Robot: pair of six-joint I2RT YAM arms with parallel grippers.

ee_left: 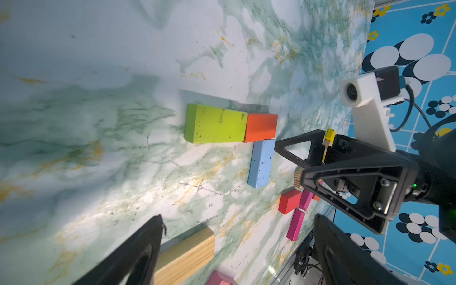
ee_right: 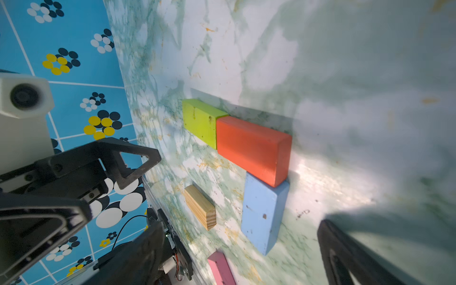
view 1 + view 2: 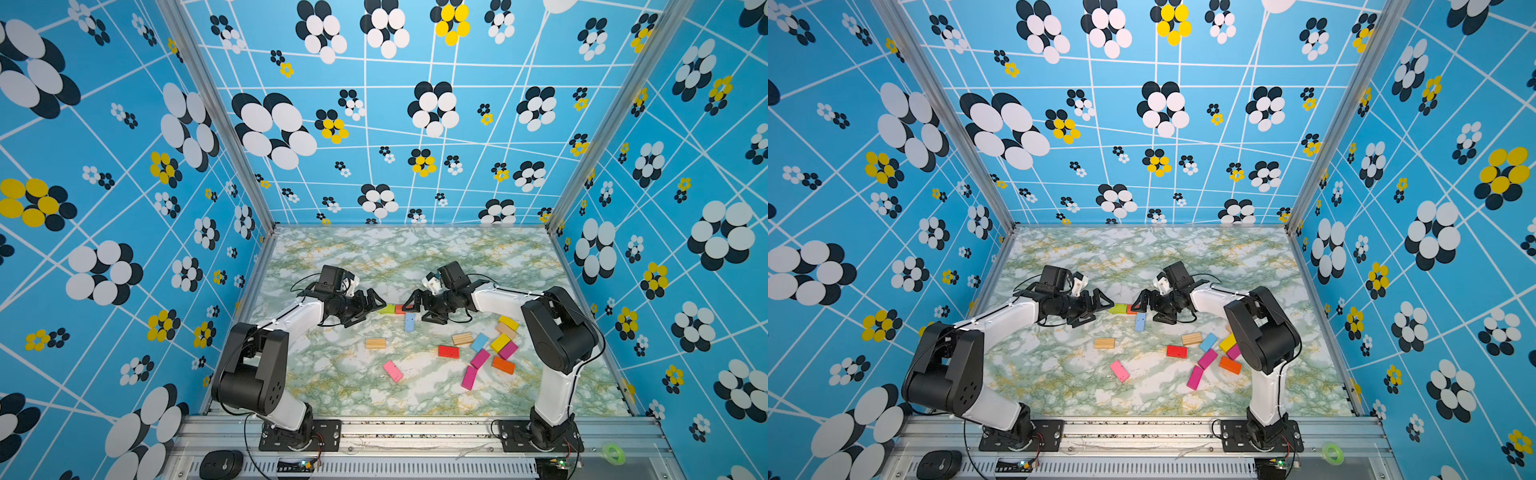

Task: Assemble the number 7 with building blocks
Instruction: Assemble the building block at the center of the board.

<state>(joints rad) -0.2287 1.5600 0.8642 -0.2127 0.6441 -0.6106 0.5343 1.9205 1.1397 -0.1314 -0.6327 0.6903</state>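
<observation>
Flanking the flat lime-green wooden block (image 3: 387, 308), we hold left gripper (image 3: 372, 311) and right gripper (image 3: 415, 312) agape and empty, likely for squaring it.

A green block (image 1: 214, 123) and an orange block (image 1: 260, 127) lie end to end on the marbled tabletop (image 1: 98, 98), green on the left, touching. A light blue block (image 1: 261, 162) butts against the orange one's near side and runs nearward (a corner, so far). Just right of it, the right pincer (image 1: 290, 162) points in with jaws apart. The left pincer (image 1: 238, 217) is spread wide. A wooden block (image 1: 185, 254) lies partly behind one of its fingers (image 1: 138, 254). Farther right lie a red block (image 1: 288, 201) and two magenta blocks (image 1: 294, 227).
</observation>
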